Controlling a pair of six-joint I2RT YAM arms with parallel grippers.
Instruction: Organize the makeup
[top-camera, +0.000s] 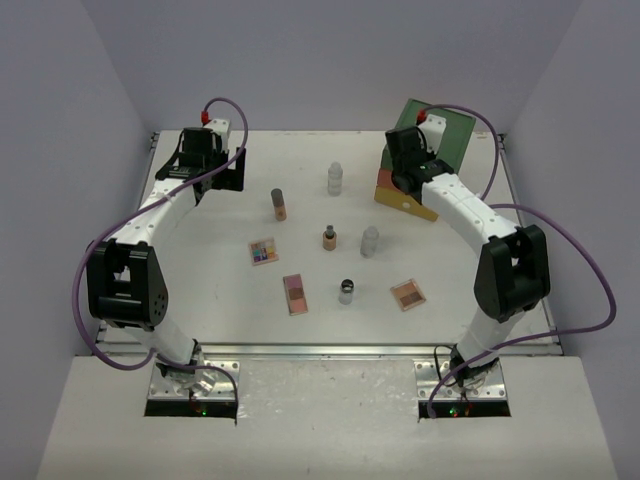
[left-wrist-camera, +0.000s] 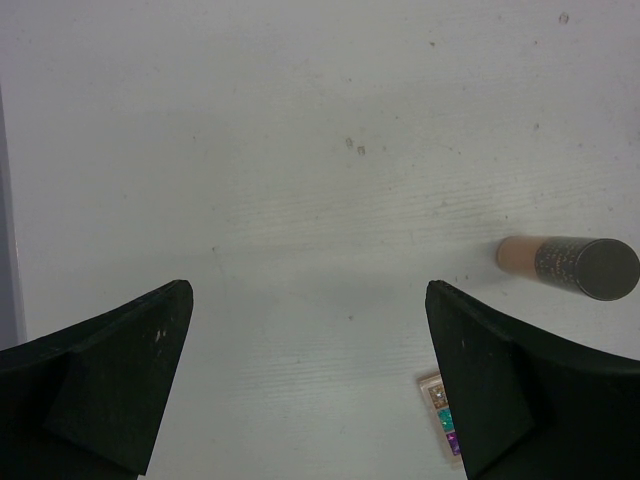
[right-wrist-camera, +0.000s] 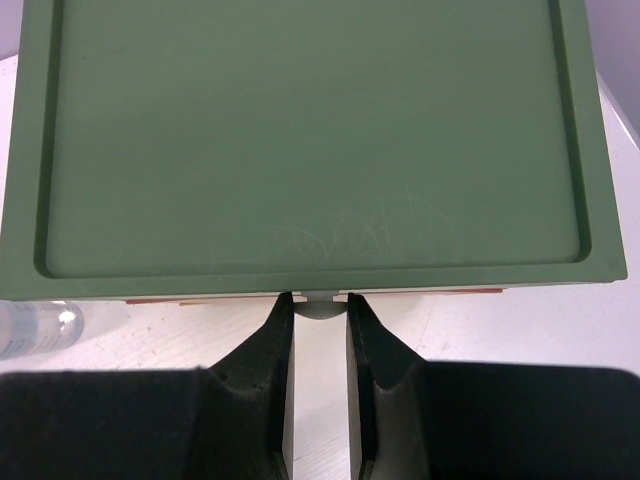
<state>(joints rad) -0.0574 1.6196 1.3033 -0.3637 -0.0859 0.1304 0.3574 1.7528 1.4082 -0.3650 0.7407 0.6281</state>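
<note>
The makeup lies scattered on the white table: a tan tube (top-camera: 279, 204), two clear bottles (top-camera: 335, 178) (top-camera: 370, 241), a short tan tube (top-camera: 329, 238), a multicolour palette (top-camera: 263, 251), two pink-brown palettes (top-camera: 295, 293) (top-camera: 407, 293) and a small dark-capped jar (top-camera: 346, 290). My left gripper (left-wrist-camera: 310, 300) hangs open over bare table at the back left, with the tan tube (left-wrist-camera: 570, 266) and the palette's corner (left-wrist-camera: 440, 405) to its right. My right gripper (right-wrist-camera: 320, 300) is shut on the small grey knob (right-wrist-camera: 320, 311) at the drawer box's front edge.
The drawer box (top-camera: 445, 140), green on top with an orange and yellow front, stands tilted at the back right. Its green top (right-wrist-camera: 320, 140) fills the right wrist view, and a clear bottle (right-wrist-camera: 30, 328) shows at that view's left edge. Grey walls close in the table.
</note>
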